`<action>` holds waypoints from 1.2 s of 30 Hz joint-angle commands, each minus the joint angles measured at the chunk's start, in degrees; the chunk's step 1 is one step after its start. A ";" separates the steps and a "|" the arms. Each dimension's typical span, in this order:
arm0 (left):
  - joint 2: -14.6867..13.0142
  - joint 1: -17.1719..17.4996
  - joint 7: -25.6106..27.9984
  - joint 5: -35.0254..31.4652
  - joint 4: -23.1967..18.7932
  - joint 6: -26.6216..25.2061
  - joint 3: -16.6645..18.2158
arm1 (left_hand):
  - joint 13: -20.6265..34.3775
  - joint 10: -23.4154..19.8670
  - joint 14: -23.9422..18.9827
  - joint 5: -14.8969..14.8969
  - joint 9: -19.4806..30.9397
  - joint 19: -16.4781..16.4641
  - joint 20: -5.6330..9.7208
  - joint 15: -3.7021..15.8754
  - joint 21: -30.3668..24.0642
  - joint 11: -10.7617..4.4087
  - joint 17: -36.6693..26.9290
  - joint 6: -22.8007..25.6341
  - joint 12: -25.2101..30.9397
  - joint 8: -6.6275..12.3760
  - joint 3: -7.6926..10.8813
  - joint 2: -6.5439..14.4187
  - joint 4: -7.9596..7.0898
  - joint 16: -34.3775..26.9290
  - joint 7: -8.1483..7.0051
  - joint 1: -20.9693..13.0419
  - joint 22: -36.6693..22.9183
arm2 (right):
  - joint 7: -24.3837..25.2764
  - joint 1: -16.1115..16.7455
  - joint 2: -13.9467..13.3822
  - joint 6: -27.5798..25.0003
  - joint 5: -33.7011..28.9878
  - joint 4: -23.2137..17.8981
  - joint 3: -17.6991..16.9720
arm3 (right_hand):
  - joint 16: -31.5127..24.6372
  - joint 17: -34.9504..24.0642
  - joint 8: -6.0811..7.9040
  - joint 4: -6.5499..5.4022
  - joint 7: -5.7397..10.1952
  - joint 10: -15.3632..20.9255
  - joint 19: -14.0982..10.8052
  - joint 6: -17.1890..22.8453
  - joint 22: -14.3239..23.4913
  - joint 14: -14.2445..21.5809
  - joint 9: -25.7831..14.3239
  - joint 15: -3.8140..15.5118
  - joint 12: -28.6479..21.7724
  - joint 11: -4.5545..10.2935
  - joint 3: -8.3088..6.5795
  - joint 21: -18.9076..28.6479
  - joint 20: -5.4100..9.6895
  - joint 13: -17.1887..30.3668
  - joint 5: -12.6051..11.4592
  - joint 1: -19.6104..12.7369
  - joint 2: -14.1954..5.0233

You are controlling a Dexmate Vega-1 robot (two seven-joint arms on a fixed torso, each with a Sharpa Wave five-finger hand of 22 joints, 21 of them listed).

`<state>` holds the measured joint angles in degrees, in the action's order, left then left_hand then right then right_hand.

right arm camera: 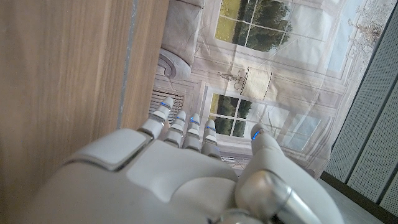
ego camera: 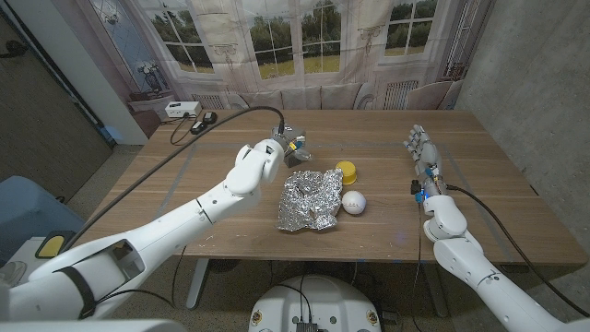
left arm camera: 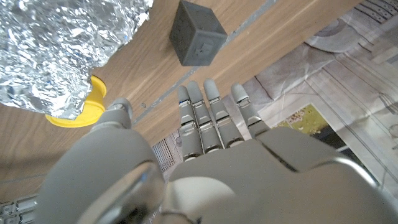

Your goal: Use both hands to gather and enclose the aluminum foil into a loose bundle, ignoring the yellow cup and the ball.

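Taking the aluminum foil [ego camera: 311,201] as your landmark, it is lying crumpled and mostly flat near the middle of the table [ego camera: 498,207], toward the near edge. Your left hand [ego camera: 284,145] is hovering just beyond the foil's far left corner, fingers extended and holding nothing; in the left wrist view they are reaching past the foil toward a small dark cube [left arm camera: 197,33].

To the right of the foil, the yellow cup [ego camera: 347,171] is sitting against its far right corner, and the white ball [ego camera: 354,202] is touching or nearly touching its right edge. Your right hand [ego camera: 423,154] is waiting well to the right of the foil, fingers straight and apart, gripping nothing.

The likely trouble is on that right side: if you are sweeping the right hand straight in, you are probably pushing the ball or cup into the foil, or rolling the ball off the near edge. The foil is also lying close to that near edge, so a hard inward press could be sliding it off. The open room is lying left of the foil and beyond the cup.
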<state>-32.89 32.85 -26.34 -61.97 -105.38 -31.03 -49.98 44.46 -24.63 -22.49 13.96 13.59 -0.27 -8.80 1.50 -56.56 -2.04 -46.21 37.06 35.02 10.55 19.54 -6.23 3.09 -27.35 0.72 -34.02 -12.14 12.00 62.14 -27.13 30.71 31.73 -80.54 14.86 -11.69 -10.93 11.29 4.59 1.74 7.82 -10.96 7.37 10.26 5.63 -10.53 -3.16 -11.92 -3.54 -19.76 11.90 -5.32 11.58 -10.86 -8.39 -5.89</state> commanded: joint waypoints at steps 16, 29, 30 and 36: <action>3.27 -12.72 -9.86 18.27 12.83 6.31 -6.36 | 5.29 9.57 7.44 2.51 -2.18 2.49 -0.97 -2.32 0.07 0.28 -1.78 -5.41 1.25 -0.46 -4.29 -2.11 2.56 0.80 -12.32 -3.50 -0.89 | 0.69 -0.19 0.38 0.59 -0.20 1.12 -0.58 | -0.29 -0.04 0.00 -0.24 -0.20 0.99 -0.65 0.90 0.29 1.01 -0.09 -0.19 -0.12 0.20 -0.07 0.53 0.02 0.09 -0.36 0.17 0.49; 5.19 -16.87 -11.00 25.20 18.64 9.74 -9.32 | 6.71 12.96 10.09 4.20 -2.30 3.87 -1.03 -3.67 0.37 1.16 -1.91 -3.98 1.18 0.95 -6.34 -2.70 2.81 1.77 -12.71 -4.13 -1.07 | 1.02 -0.50 0.75 0.82 -0.38 1.80 -0.53 | -0.28 -0.02 -0.03 -0.27 -0.25 1.17 -0.71 0.99 0.29 1.23 -0.09 -0.18 -0.13 0.13 -0.08 0.52 0.13 0.09 -0.41 0.28 0.51; 5.35 -17.26 -11.38 25.75 19.12 10.03 -9.57 | 6.78 13.16 10.21 4.28 -2.31 3.91 -0.97 -3.64 0.37 1.08 -1.93 -3.83 1.16 0.98 -6.41 -2.64 2.82 1.80 -12.80 -4.19 -1.08 | 1.10 -0.48 0.75 0.80 -0.41 1.80 -0.53 | -0.27 -0.02 -0.03 -0.28 -0.28 1.28 -0.72 1.01 0.29 1.25 -0.09 -0.18 -0.16 0.25 -0.09 0.52 0.13 0.09 -0.42 0.30 0.51; 6.37 -19.65 -13.72 26.69 21.18 10.33 -12.24 | 8.05 18.60 15.32 5.14 -2.48 8.34 -1.68 -5.17 1.62 1.74 -3.13 -4.45 0.10 0.43 -6.97 -0.51 3.03 2.51 -12.94 -6.51 -1.34 | 0.99 -0.62 1.03 1.23 -0.29 2.24 -0.53 | -0.40 -0.02 -0.04 -0.33 -0.29 1.48 -0.88 1.07 0.29 1.73 -0.09 -0.36 -0.20 0.04 -0.09 0.56 0.23 0.09 -0.45 0.40 0.51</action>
<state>-28.17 17.20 -36.92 -39.47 -88.56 -22.50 -58.37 51.78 -8.42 -9.47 18.65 11.18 5.71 -9.58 -2.65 -55.61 -0.72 -48.53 32.96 35.65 11.24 13.04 -7.10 6.17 -25.06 -12.27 -39.19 -13.12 12.82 61.74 -26.52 31.44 31.46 -78.98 14.34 -11.69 -10.94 11.29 4.60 1.43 8.63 -11.27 7.68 10.26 6.55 -10.52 -3.46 -11.92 -3.59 -19.76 11.90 -5.02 11.58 -10.86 -8.22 -5.59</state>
